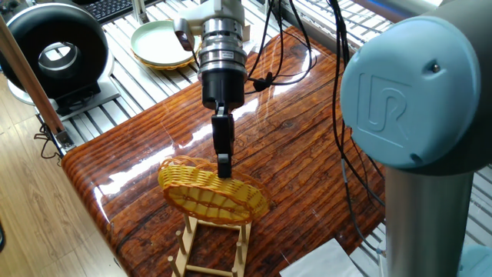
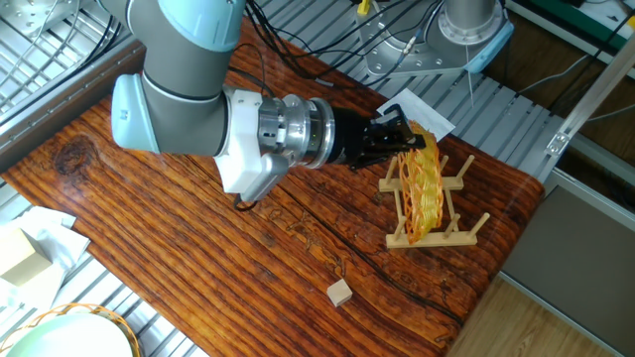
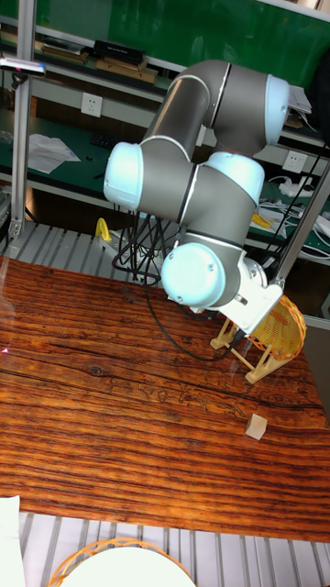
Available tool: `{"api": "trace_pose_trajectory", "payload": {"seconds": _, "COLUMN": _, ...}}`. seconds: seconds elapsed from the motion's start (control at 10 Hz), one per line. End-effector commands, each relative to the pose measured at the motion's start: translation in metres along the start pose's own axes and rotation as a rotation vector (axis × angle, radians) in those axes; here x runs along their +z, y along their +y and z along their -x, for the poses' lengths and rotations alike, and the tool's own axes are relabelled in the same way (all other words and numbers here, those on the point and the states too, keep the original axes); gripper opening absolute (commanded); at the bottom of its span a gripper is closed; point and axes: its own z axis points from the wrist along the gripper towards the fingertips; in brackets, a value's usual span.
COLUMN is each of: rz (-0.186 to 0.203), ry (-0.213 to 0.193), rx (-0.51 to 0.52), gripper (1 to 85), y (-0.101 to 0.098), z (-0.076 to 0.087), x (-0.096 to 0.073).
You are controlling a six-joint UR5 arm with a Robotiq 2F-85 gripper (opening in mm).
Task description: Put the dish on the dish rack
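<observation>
Seating dish (image 2: 422,183) upright between pegs of dish rack (image 2: 437,220). Gripper (image 2: 395,136) at rim, grip state unclear. Advice: release only once settled, retreat straight, avoid snagging weave.

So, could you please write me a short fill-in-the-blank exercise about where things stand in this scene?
1. The yellow wicker dish stands on its edge between the pegs of the wooden ____.
2. The gripper is at the dish's ____.
3. The small wooden cube lies on the ____, apart from the dish rack.
4. The pale green plate sits in a ____ holder beyond the tabletop.

Missing words: dish rack; rim; table; wicker
</observation>
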Motion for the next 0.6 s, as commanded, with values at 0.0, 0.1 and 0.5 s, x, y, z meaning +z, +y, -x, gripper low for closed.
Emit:
{"api": "trace_pose_trajectory", "payload": {"seconds": 0.0, "rz": 0.015, "ry": -0.014, "rx": -0.013, "gripper": 1.0, "y": -0.007, "z": 0.002, "x": -0.004}}
{"api": "trace_pose_trajectory", "payload": {"seconds": 0.1, "rz": 0.021, "ry": -0.018, "rx": -0.011, "gripper": 1.0, "y": -0.008, "z": 0.003, "x": -0.005}}
{"api": "trace_pose_trajectory", "payload": {"seconds": 0.5, "rz": 0.018, "ry": -0.015, "rx": -0.007, "gripper": 1.0, "y": -0.019, "z": -0.001, "x": -0.013}}
